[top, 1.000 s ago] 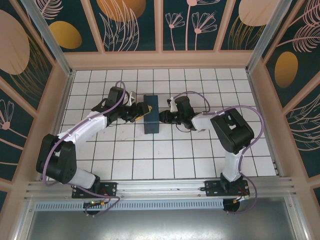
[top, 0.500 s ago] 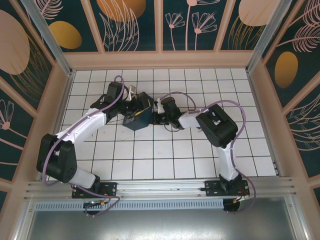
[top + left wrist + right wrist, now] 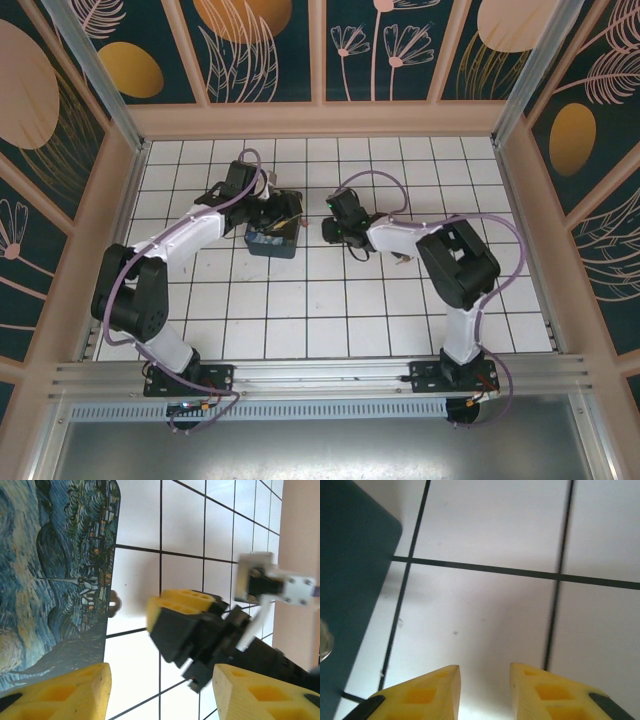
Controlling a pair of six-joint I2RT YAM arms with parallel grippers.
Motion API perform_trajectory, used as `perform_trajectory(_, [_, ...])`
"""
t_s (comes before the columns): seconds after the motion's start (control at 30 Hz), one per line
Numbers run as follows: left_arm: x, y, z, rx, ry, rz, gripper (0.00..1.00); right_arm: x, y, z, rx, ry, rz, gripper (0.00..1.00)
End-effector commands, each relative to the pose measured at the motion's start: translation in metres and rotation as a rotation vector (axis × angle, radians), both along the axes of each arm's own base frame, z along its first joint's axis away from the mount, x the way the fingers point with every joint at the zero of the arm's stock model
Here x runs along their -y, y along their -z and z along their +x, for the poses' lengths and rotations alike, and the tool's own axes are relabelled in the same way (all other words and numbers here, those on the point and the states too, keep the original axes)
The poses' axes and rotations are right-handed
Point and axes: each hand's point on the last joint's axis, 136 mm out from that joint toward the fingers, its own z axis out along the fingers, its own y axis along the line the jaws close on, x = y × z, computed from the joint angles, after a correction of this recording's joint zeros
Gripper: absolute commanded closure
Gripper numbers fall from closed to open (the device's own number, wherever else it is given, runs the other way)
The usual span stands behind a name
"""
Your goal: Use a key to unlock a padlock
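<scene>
The blue swirl-painted box (image 3: 272, 240) lies left of centre on the tiled floor. A tiny brownish piece (image 3: 114, 603) pokes out at the box's edge; it may be the padlock, I cannot tell. A silvery bit (image 3: 324, 641) shows at the box's side in the right wrist view. The key lies on the tile by my right arm. My left gripper (image 3: 289, 214) hovers over the box's right end, open and holding nothing (image 3: 160, 680). My right gripper (image 3: 328, 230) sits just right of the box, open over bare tile (image 3: 484, 672). The left wrist view shows the right gripper's yellow fingertips (image 3: 175, 602) facing the box.
Wooden rails and painted panels wall in the white tiled floor (image 3: 330, 310) on three sides. The near half of the floor is bare tile. Both arms reach in from the metal rail (image 3: 320, 378) at the front.
The box has slid left and turned out of its upright line. My left arm swung further back over it. My right gripper followed the box left, then drew back slightly.
</scene>
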Motion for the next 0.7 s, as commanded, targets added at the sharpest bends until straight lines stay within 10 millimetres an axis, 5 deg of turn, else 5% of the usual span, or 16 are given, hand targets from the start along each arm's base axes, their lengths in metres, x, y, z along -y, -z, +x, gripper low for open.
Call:
perform_trajectory(0.0, [-0.016,-0.029,0.023,0.113,-0.018,0.044,0.39,0.017,-0.039,-0.007,0.127,-0.009,-0.004,0.58])
perform_trajectory(0.1, [-0.069,-0.034,0.045,0.254,-0.161,0.313,0.06,0.039,-0.077,-0.010,0.267,-0.015,0.025,0.27])
perform_trajectory(0.17, [-0.112,-0.034,0.054,0.313,-0.274,0.416,0.02,0.076,-0.097,-0.006,0.322,0.036,0.038,0.01])
perform_trajectory(0.3, [-0.210,-0.036,0.048,0.483,-0.541,0.632,0.01,0.172,-0.133,-0.001,0.463,0.204,0.097,0.01])
perform_trajectory(0.43, [-0.256,-0.041,0.017,0.794,-0.584,0.880,0.01,0.262,-0.123,-0.011,0.582,0.411,0.059,0.01])
perform_trajectory(0.57, [-0.265,-0.001,0.008,0.810,-0.574,0.896,0.01,0.297,-0.092,-0.018,0.604,0.503,0.047,0.01])
perform_trajectory(0.67, [-0.268,0.001,0.005,0.887,-0.646,0.846,0.03,0.301,-0.090,-0.019,0.718,0.489,0.024,0.01])
